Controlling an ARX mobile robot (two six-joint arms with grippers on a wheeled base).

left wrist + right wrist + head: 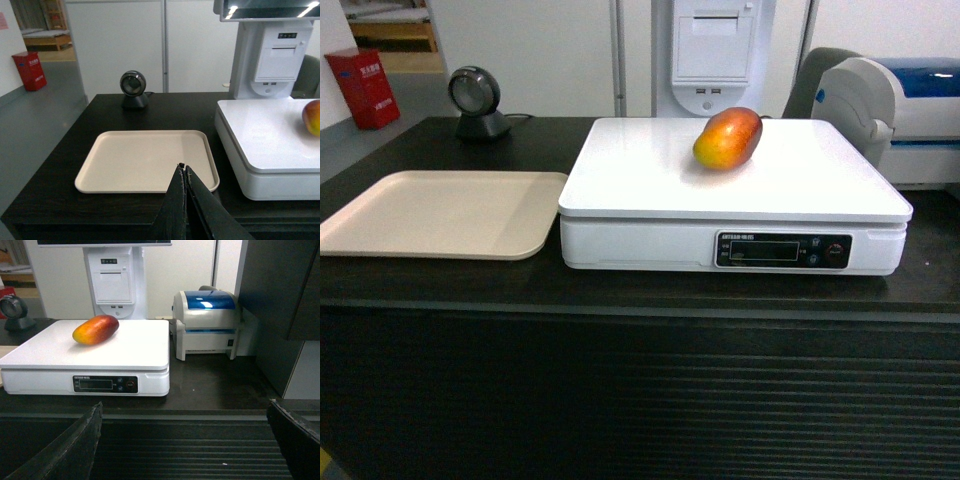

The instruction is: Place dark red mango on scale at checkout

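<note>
Basically done: dark red mango [728, 138] is lying on the scale [650, 180] platform, nothing touching it.
Left gripper [182, 167]: sitting nearest the left wrist camera, fingers pressed together, holding nothing, hovering at the near edge of the beige tray [130, 160].
Right gripper [187, 412]: fingers spread wide at the bottom corners of the right wrist view, gripping nothing, hanging in front of the checkout [215, 385] and its ribbed front.
Mango position: resting on its side toward the back of the platform, right of center in the head view.
Left to do: judging nothing much, maybe only arms parking.
Head view only: showing no grippers at all, but showing tray, scale and mango together.
Left wrist only: catching just a sliver of mango at the right frame edge; barcode scanner [133, 89] standing behind the tray.
Right wrist only: showing the white-and-blue printer [207, 322] just beside the scale, plus the scale display [105, 384] looking blank.
</note>
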